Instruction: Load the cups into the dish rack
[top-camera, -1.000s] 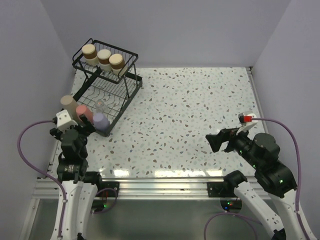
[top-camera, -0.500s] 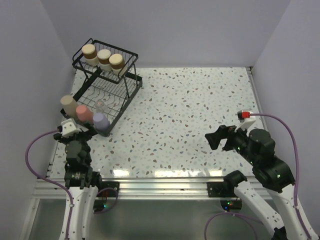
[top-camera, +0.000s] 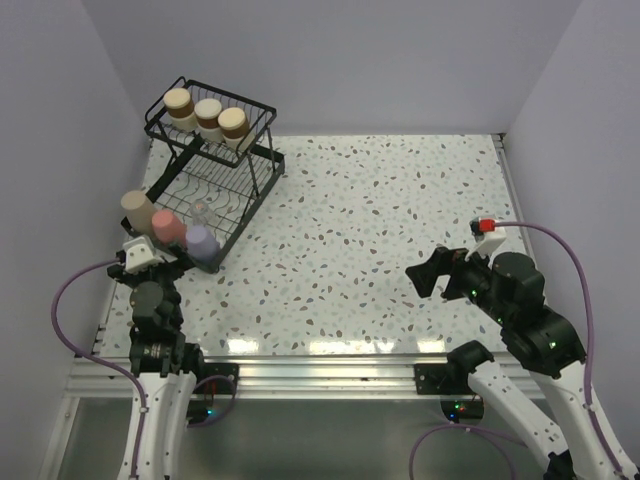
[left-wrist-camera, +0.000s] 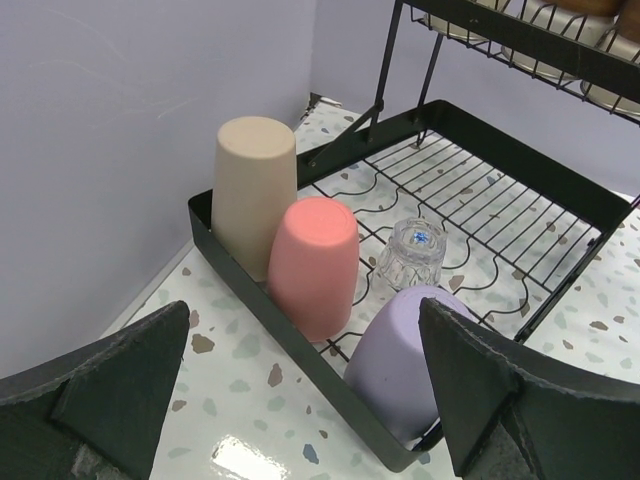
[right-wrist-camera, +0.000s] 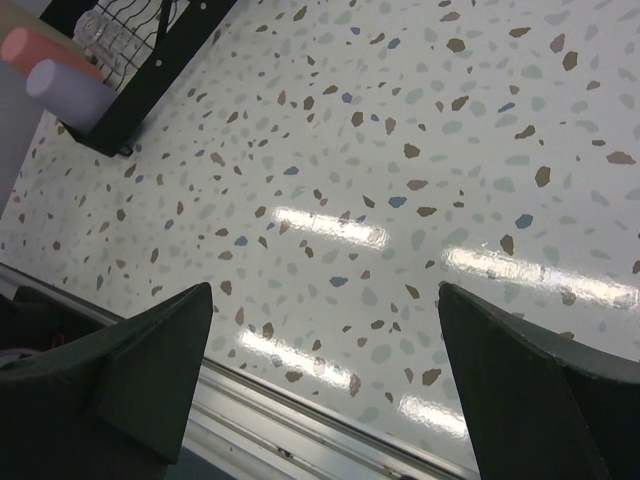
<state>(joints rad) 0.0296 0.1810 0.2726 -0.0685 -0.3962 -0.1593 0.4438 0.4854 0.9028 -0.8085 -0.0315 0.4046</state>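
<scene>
From above, the dish rack (top-camera: 262, 170) stands at the far left of the table (top-camera: 400, 220). Three cream-and-brown cups (top-camera: 208, 110) sit in its upper basket and four in the lower tray: tan cup (top-camera: 136, 207), pink cup (top-camera: 166, 225), glass cup (top-camera: 200, 212), lavender cup (top-camera: 203, 240).

Left wrist: the left gripper (left-wrist-camera: 304, 304) is spread wide and empty, near those four.

Right wrist: the right gripper (right-wrist-camera: 325, 287) is spread wide and empty, over the table.

dish rack (top-camera: 258, 175) black wire | top basket: three cups (top-camera: 208, 112) | bottom, inverted: tan cup (left-wrist-camera: 253, 190), pink cup (left-wrist-camera: 312, 262), glass cup (left-wrist-camera: 412, 252), lavender cup (left-wrist-camera: 400, 355)
</scene>
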